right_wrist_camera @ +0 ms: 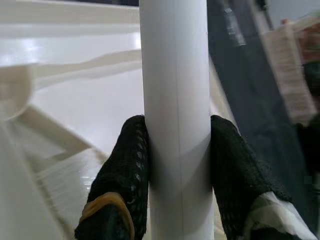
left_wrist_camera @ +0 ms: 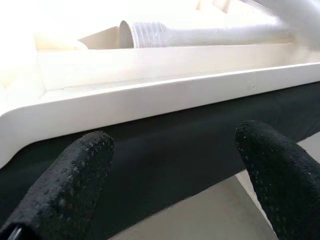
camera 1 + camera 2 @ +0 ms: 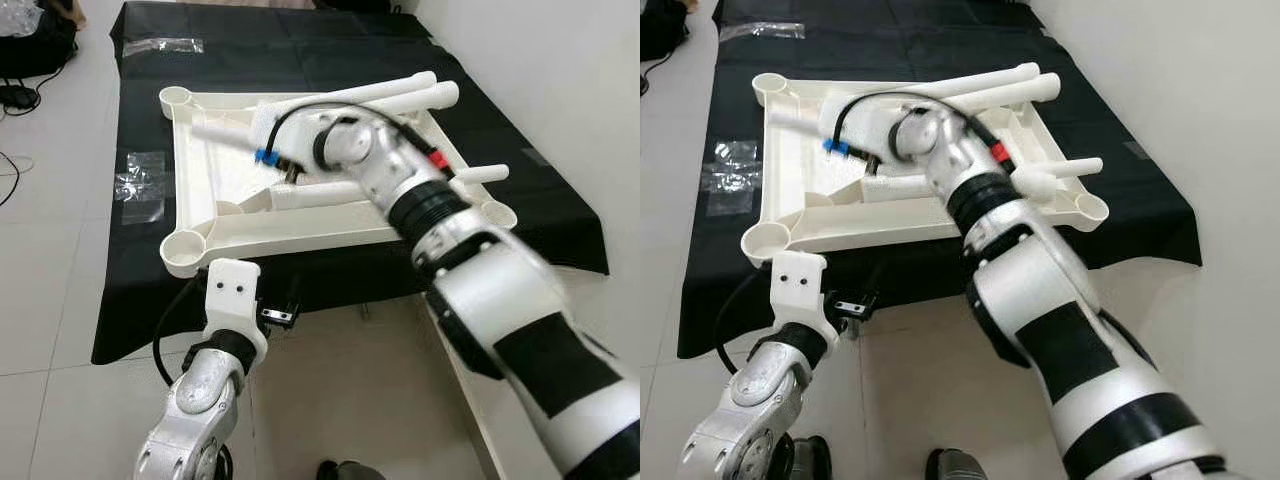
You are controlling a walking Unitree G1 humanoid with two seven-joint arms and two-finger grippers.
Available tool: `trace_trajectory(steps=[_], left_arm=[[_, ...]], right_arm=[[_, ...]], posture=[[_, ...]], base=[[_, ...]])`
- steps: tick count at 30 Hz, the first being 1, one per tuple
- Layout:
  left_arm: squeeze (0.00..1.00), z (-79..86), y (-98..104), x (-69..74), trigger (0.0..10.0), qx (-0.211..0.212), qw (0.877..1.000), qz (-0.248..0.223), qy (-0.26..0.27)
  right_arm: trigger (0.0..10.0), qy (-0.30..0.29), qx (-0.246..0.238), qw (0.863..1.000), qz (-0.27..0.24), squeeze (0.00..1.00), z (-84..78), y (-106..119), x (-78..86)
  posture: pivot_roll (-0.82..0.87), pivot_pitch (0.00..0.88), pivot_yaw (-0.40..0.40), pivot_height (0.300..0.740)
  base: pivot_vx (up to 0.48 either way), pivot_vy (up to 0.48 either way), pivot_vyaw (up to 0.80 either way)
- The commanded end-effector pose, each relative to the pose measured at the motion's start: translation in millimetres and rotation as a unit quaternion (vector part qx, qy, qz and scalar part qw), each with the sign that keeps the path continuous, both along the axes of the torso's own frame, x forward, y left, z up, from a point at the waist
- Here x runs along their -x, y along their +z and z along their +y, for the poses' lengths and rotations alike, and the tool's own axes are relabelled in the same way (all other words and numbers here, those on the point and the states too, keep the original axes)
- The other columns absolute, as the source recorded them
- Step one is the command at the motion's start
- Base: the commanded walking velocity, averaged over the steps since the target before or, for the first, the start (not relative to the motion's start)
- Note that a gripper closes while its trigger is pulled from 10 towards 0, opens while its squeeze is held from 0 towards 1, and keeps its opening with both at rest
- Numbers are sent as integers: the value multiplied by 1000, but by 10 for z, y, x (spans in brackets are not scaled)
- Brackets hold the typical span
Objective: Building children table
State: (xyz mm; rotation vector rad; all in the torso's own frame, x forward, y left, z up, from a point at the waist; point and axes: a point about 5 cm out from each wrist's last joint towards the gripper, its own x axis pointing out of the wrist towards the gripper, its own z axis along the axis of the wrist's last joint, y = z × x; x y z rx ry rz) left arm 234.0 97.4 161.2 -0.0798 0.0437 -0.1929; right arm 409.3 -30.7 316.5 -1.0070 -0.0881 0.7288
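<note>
Left arm (image 3: 205, 400): low at the front, raised toward the near edge of the black cloth (image 3: 130, 290).
Left end effector (image 2: 170, 175): black fingers (image 2: 65, 185) apart, nothing between them; just below the near rim of the tabletop (image 3: 200, 170), aimed at the cloth edge.
Right arm (image 3: 470, 270): silver and black, stretched from the lower right across the tabletop.
Right end effector (image 1: 177, 165): fingers clamped on a white leg (image 1: 175, 100), one pad on each side, touching it.
Tabletop: white plastic, upside down on the cloth, round socket (image 3: 185, 250) at each visible corner, raised rim all round.
Legs, loose: two long tubes (image 3: 400, 95) side by side across the far right corner; one threaded tube (image 3: 310, 195) inside the tabletop near the front; a short piece (image 3: 480, 175) at the right rim.
Cloth: black, spread on a low surface beside a white wall (image 3: 560, 70).
Plastic wrap (image 3: 140, 180): clear, crumpled, on the cloth left of the tabletop; second piece (image 3: 160, 45) at the far left.
Floor (image 3: 50, 300): pale tiles.
</note>
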Motion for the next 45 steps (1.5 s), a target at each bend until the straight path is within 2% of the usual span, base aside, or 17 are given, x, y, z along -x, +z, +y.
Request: trace_trajectory(steps=[1,3,6,8,9,10,12,14,15,16,18,20,29,30,34,35,45], left_arm=[[0,-2,-8,-18,10000,-4,1000,0,-1],[0,-2,-8,-18,10000,-4,1000,0,-1],[0,10,14,-54,10000,-4,1000,-5,-1],[0,27,32,-88,10000,-4,1000,-10,-1],[0,27,32,-88,10000,-4,1000,-10,-1],[0,34,46,-111,10000,-5,1000,-14,-2],[0,34,46,-111,10000,-5,1000,-14,-2],[0,60,112,-190,10000,-11,1000,-26,-5],[0,60,112,-190,10000,-11,1000,-26,-5],[0,92,162,-242,10000,-16,999,-37,-4],[0,92,162,-242,10000,-16,999,-37,-4],[0,148,239,-324,10000,-22,998,-52,-4],[0,307,463,-515,10000,-45,995,-93,5],[1000,313,492,-542,10000,-51,994,-100,-2],[1000,313,514,-575,10000,-56,993,-106,-12],[0,313,519,-599,10000,-66,992,-107,-13],[0,279,466,-752,10000,-63,994,-85,-26]], right_arm=[[0,-9,-42,999,-15,0,-69,240,-4],[0,-9,-42,999,-15,0,-69,240,-4],[0,-13,-101,994,-27,0,-135,488,10],[0,-14,-167,985,-33,0,-196,709,33],[0,-14,-167,985,-33,0,-196,709,33],[0,-4,-223,974,-29,0,-219,843,61],[0,-4,-223,974,-29,0,-219,843,61],[0,27,-349,936,-24,0,-282,1097,127],[0,27,-349,936,-24,0,-282,1097,127],[0,47,-398,916,-23,0,-318,1185,160],[0,47,-398,916,-23,0,-318,1185,160],[0,63,-453,889,-18,0,-382,1254,185],[0,88,-517,851,25,0,-424,1142,196],[0,92,-527,844,30,0,-417,1108,205],[0,95,-538,837,39,0,-392,1053,217],[0,96,-543,833,47,0,-360,1017,229],[0,105,-564,815,82,0,-172,881,335]], posture=[[-60,128,-155,740],[-60,128,-155,740],[-51,107,-142,740],[-48,96,-135,740],[-48,96,-135,740],[-45,84,-130,740],[-45,84,-130,740],[-38,58,-115,740],[-38,58,-115,740],[-30,43,-110,740],[-30,43,-110,740],[-28,32,-103,740],[-16,0,-72,740],[-13,0,-71,740],[-16,0,-60,740],[-16,0,-56,740],[-19,0,-44,740]], base=[[0,0,0],[0,0,0],[0,0,0],[0,0,0],[0,0,0],[0,0,0],[0,0,0],[0,0,0],[0,0,0],[0,0,0],[0,0,0],[0,0,0],[0,0,0],[0,0,0],[0,0,0],[0,0,0],[0,0,0]])
